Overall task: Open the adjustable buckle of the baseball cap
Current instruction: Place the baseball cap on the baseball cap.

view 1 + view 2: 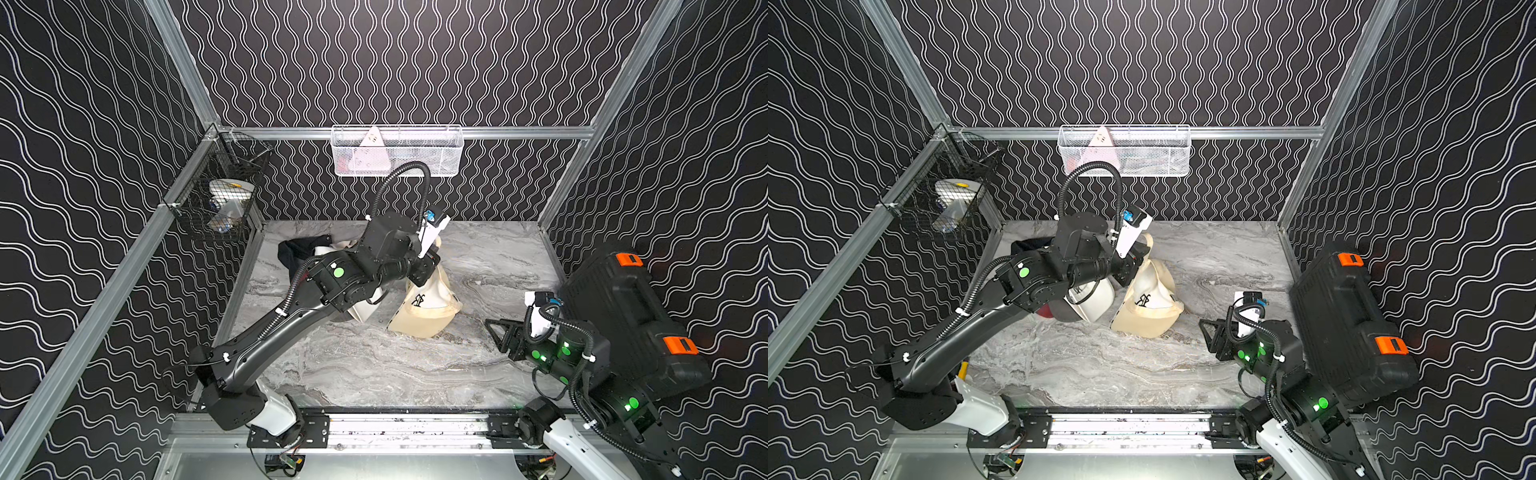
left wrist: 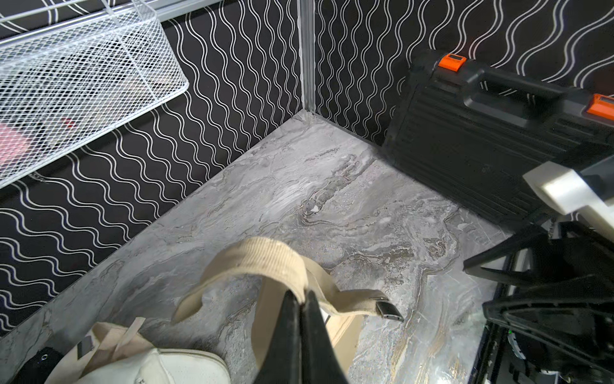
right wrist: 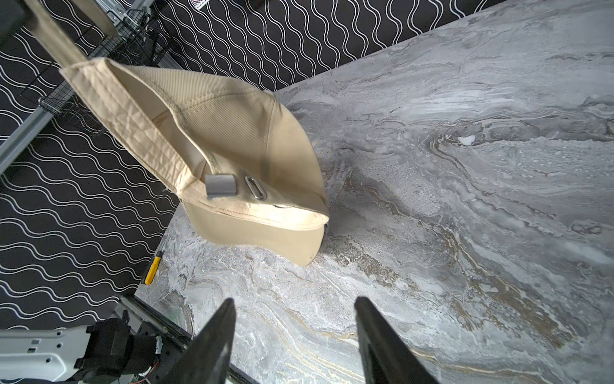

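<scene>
my left gripper: clamped tight on the strap | cap: beige, hanging from my grip, brim down above the table (grey buckle faces my right wrist camera) | metal tip of strap: dangling free | my right gripper: jaws apart, holding nothing, near the cap, not touching

A robotics lab test cell: aluminium framing holds wavy-patterned black walls; left arm and right arm stand bolted to a rail fronting the marble worktop.
</scene>
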{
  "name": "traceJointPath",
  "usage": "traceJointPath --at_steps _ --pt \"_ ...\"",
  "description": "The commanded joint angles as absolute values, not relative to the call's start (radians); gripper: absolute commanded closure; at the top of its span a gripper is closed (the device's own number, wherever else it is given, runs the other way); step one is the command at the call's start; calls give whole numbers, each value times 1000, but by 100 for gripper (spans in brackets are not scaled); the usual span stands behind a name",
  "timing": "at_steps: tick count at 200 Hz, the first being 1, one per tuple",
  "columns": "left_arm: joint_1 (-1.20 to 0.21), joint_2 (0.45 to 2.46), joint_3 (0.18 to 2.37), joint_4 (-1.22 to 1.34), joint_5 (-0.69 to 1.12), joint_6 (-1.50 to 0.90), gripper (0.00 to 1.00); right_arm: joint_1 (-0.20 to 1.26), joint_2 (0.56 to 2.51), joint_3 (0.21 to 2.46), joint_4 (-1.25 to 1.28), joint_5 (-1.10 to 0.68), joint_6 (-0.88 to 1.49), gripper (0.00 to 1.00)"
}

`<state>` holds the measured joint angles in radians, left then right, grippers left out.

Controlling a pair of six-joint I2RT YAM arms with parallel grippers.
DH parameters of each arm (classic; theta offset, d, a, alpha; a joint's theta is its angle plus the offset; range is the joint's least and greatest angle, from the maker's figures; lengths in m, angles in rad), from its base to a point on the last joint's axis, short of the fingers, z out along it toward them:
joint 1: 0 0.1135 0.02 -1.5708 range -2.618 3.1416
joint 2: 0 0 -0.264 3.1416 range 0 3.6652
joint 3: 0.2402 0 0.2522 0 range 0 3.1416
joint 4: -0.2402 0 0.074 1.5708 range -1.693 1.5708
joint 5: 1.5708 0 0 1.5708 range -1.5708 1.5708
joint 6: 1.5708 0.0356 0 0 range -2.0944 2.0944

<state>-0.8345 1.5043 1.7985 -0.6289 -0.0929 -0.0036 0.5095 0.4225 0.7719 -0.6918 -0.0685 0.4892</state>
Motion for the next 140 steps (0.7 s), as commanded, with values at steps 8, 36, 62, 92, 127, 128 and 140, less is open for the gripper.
traceJointPath --at_steps 8,36,62,92,127,128,140 --pt "-799 1499 1797 -598 -61 -15 100 511 417 773 -707 -54 504 41" --pt "-762 1506 1799 -599 -51 -19 100 511 414 773 -712 -48 505 41" --pt "-723 1508 1795 -601 -48 -19 100 511 414 770 -712 -48 506 40" --pt "-667 1500 1786 -604 -49 -35 100 511 416 770 -712 -44 506 40" --pt "-603 1497 1777 -624 -63 -61 100 511 423 770 -706 -46 509 39" --pt "-602 1496 1777 -624 -63 -61 100 511 423 770 -707 -46 509 39" --pt "-578 1493 1770 -629 -64 -70 100 511 425 769 -706 -46 512 39"
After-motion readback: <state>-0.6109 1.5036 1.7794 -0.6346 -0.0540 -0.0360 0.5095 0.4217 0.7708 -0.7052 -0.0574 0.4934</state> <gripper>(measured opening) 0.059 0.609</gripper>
